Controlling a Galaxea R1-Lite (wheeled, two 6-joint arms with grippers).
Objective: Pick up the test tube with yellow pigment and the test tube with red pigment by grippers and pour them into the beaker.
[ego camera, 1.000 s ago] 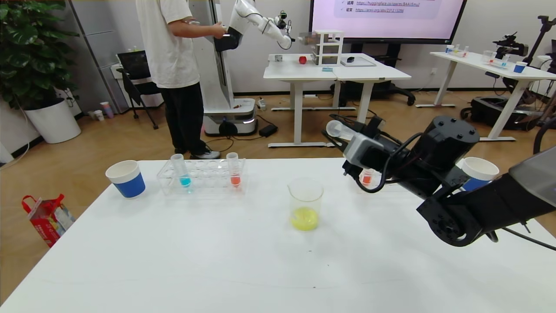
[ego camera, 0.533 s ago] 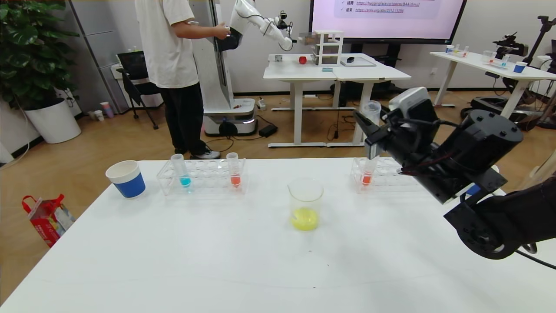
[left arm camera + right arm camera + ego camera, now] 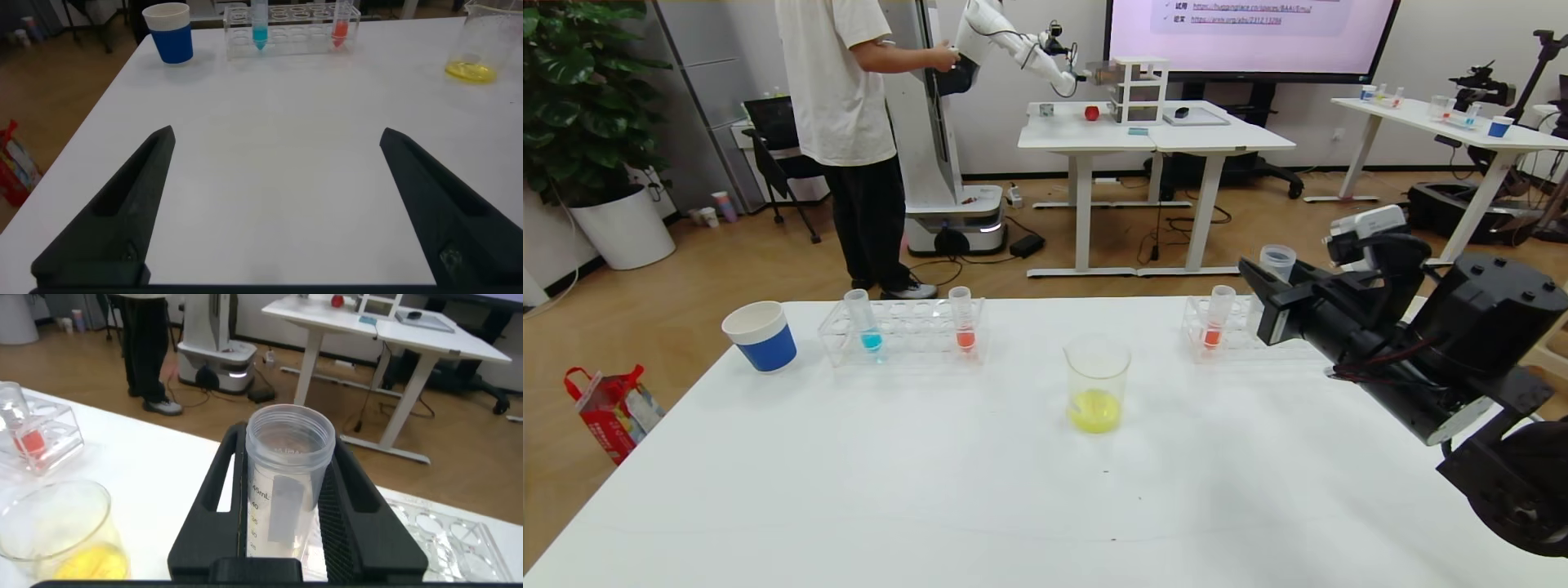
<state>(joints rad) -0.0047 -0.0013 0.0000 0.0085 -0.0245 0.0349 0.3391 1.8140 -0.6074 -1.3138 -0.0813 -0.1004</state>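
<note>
My right gripper [image 3: 1270,282] is shut on a clear tube [image 3: 1276,261] that stands upright and looks empty. It hovers in front of the right rack [image 3: 1233,331]. The right wrist view shows the tube [image 3: 286,482] between the two fingers [image 3: 359,498]. The beaker [image 3: 1097,384] stands mid-table with yellow liquid in its bottom, and shows in the right wrist view [image 3: 57,531]. One tube with orange-red liquid [image 3: 1217,318] stands in the right rack, another [image 3: 964,322] in the left rack. My left gripper [image 3: 276,135] is open and empty, low over the near table.
The left rack [image 3: 903,331] also holds a cyan-blue tube [image 3: 870,327]. A white-and-blue paper cup [image 3: 760,335] stands at the far left. A person and another robot stand beyond the table's far edge.
My right arm has swung right and back from right of the beaker to in front of the right rack. The held tube has turned from lying tilted to upright.
</note>
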